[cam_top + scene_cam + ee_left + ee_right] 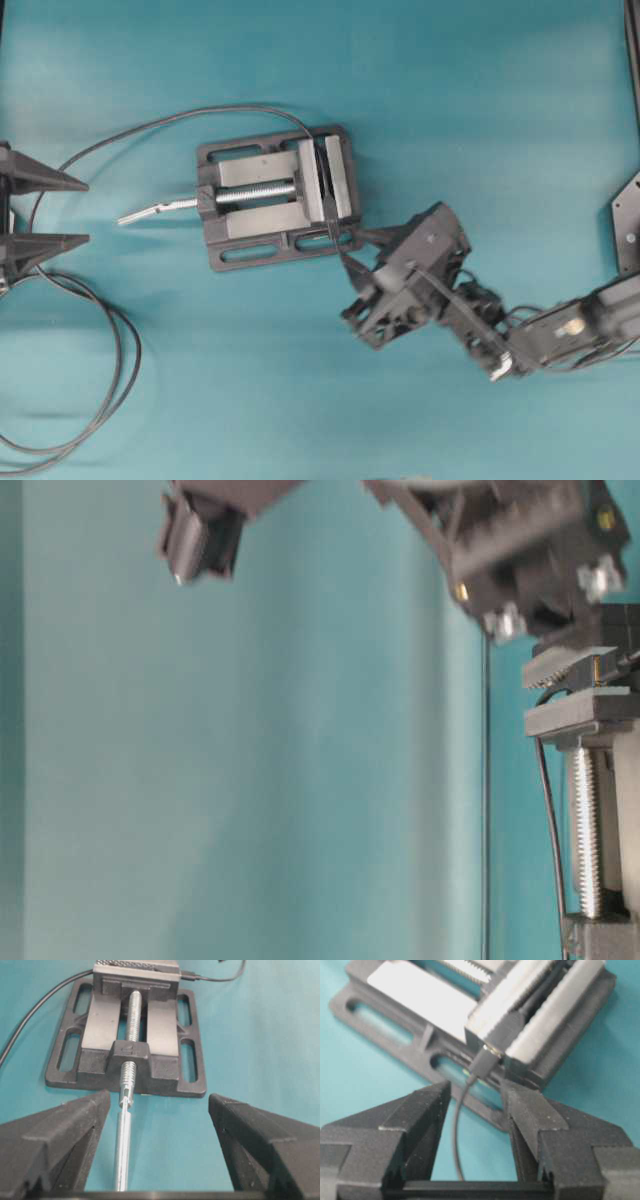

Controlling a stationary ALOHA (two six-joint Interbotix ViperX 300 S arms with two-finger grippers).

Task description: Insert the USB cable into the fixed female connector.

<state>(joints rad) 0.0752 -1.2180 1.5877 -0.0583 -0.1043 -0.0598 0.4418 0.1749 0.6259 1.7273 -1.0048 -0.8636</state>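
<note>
The USB cable (456,1130) ends in a black plug (483,1064). Its tip sits at the mouth of the fixed female connector (495,1050), which is clamped at the end of the grey vise jaws, and a sliver of silver shows at the joint. My right gripper (476,1087) is open just behind the plug; the thin cable runs between its fingers without touching them. From overhead the plug (333,236) lies at the vise's near corner with the right gripper (355,250) beside it. My left gripper (159,1096) stands open and empty, facing the vise from the handle side.
The vise (270,200) stands mid-table, its silvery screw handle (150,212) pointing toward the left gripper (45,212). The handle (122,1145) ends just short of the left fingers, lower than they are. A thicker black cable (115,390) loops at the front left and arcs behind the vise.
</note>
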